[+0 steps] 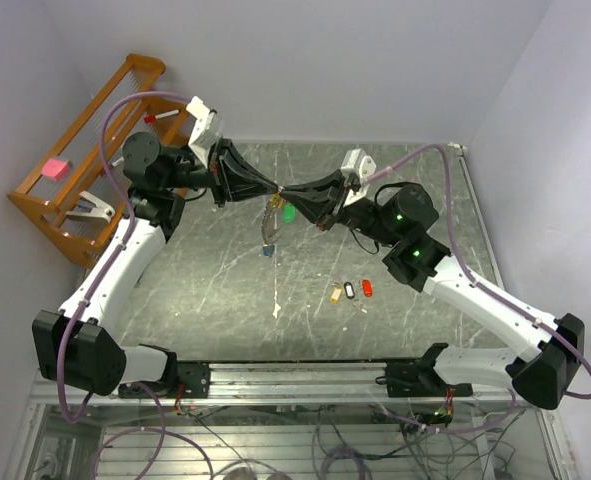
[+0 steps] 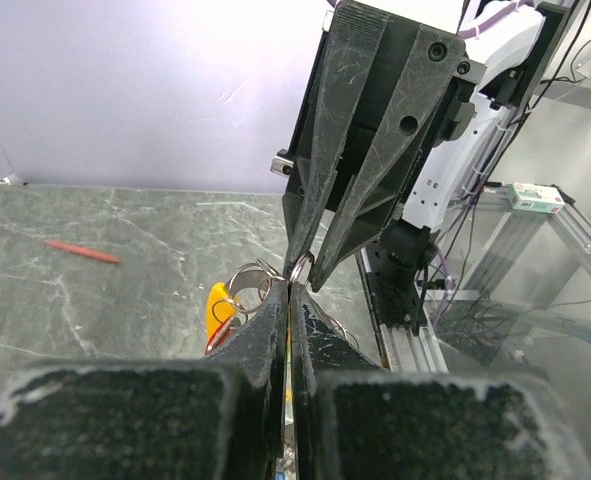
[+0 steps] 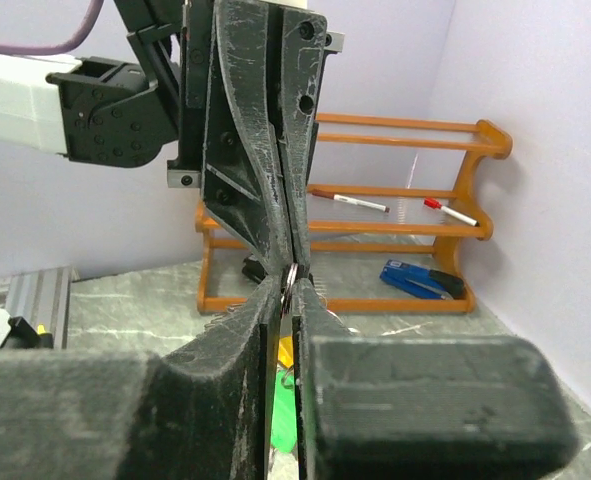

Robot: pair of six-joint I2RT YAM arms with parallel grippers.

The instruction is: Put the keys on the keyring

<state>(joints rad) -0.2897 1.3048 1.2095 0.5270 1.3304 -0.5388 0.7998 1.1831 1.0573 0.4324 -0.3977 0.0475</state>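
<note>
Grey marbled table point(image 1: 225, 290): L claw point(image 2: 290, 300) pinches rim of thin keyring point(image 3: 290, 272) mid-air, R claw opening around it; likely stiff, slippery.

Three loose keys point(image 1: 350, 290), one keyring point(image 3: 289, 283), one wooden rack point(image 1: 140, 68), one red pen point(image 2: 82, 252).

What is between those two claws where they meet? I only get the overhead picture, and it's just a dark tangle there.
Observer: The right wrist camera shows it close up. It is a thin silvery key ring, nipped between the closed fingertips of the left gripper, with the right gripper's slightly open around it.
Visitor: Anything on the table I might be missing from up here?
Observer: Yes. The left wrist camera shows a red pen lying flat on the table, off toward the far wall. I can't find it in your overhead view.
</note>
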